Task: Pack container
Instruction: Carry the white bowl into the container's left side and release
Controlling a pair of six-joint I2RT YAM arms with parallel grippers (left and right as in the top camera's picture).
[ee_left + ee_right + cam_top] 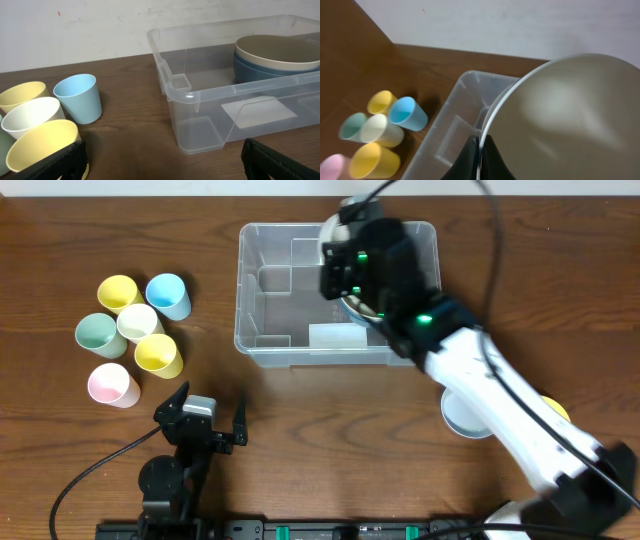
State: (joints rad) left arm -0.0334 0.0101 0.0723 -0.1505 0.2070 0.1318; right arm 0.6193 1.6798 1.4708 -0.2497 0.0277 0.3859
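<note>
**tablewatcher:** So the container (270, 290) sits in the middle of the far side of the table. The right gripper (480, 150) is over its middle, fingers pinched nearly closed on the rim of a cream bowl (560, 115). What's the risk here?

**binpacker:** My guess is the thin rim grip. If the cream bowl tips or slides between those fingers, it could land crooked on the cream and blue bowls (255, 72) already inside the container – or knock the container's wall. Letting go too high could make it clatter and not nest.

**tablewatcher:** And the left gripper (212, 408)?

**binpacker:** In front of the container, fingers spread wide, holding nothing. The cups (130, 340) are clustered left of the container, well apart from it.

**tablewatcher:** Anything you can't make out?

**binpacker:** Plenty. The arm covers the container's right end from overhead, so I can't tell whether the held bowl is resting on the stacked ones or just above them. A pale bowl (462, 415) in front of the container, to the right, is half hidden under the arm.
</note>
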